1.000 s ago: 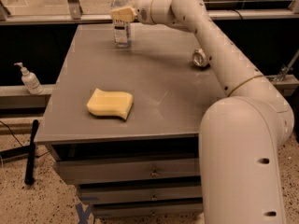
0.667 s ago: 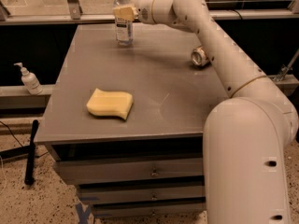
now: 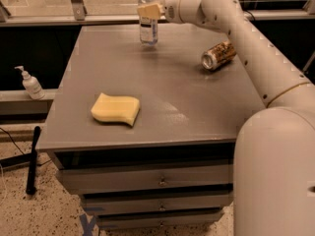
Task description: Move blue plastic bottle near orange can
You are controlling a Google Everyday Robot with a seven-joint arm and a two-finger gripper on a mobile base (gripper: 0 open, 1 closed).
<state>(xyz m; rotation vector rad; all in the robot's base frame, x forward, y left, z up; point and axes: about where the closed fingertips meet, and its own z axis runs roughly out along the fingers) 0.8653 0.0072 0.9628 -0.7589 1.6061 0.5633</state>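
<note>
The blue plastic bottle (image 3: 148,29) is a clear bottle with a white label. It stands upright at the far edge of the grey table (image 3: 162,87), its base at or just above the surface. My gripper (image 3: 149,10) reaches in from the right and is shut on the bottle's upper part, below the cap. The orange can (image 3: 218,56) lies on its side at the right of the table with its silver end facing the front left. It is right of the bottle and apart from it, partly behind my arm.
A yellow sponge (image 3: 116,108) lies at the front left of the table. A white pump dispenser (image 3: 30,83) stands on a ledge left of the table. My arm (image 3: 256,53) spans the right side. Drawers (image 3: 157,181) sit below the table top.
My gripper has moved to the right along the far edge with the bottle in it, closer to the can. The sponge and can have not moved.
</note>
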